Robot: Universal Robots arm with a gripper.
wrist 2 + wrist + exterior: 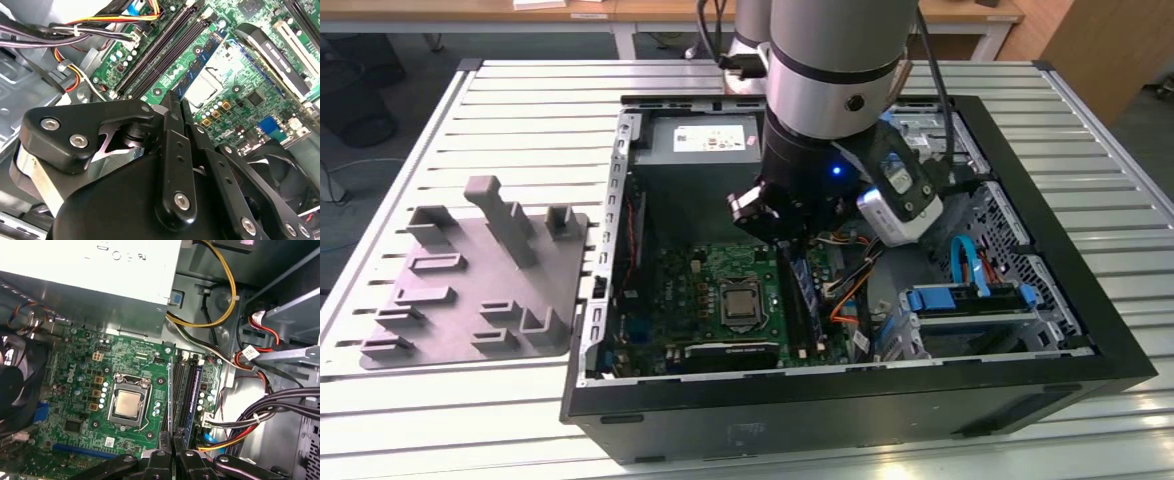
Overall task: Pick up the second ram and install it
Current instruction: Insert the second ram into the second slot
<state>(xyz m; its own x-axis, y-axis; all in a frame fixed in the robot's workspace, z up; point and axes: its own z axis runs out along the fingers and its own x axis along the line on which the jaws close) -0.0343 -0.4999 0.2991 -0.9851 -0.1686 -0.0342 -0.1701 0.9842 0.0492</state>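
My gripper (781, 238) reaches down into the open computer case (1067, 300), over the green motherboard (707, 290). Its fingers are shut on the second ram (200, 66), a thin dark green-blue stick. In the first wrist view the second ram (170, 390) shows edge-on, running out from the gripper (171, 440). It hangs just on the processor side of the black memory slots (179, 385), close above the board. A twin stick (194, 390) stands in the outer slot. The gripper (178, 102) fills the foreground of the second wrist view.
The processor socket (127, 405) lies beside the slots. Bundled cables (260, 415) run close on the other side. The power supply (700, 140) sits at the case's rear. A grey fixture plate (467, 280) with upright posts stands on the table at the exterior view's left.
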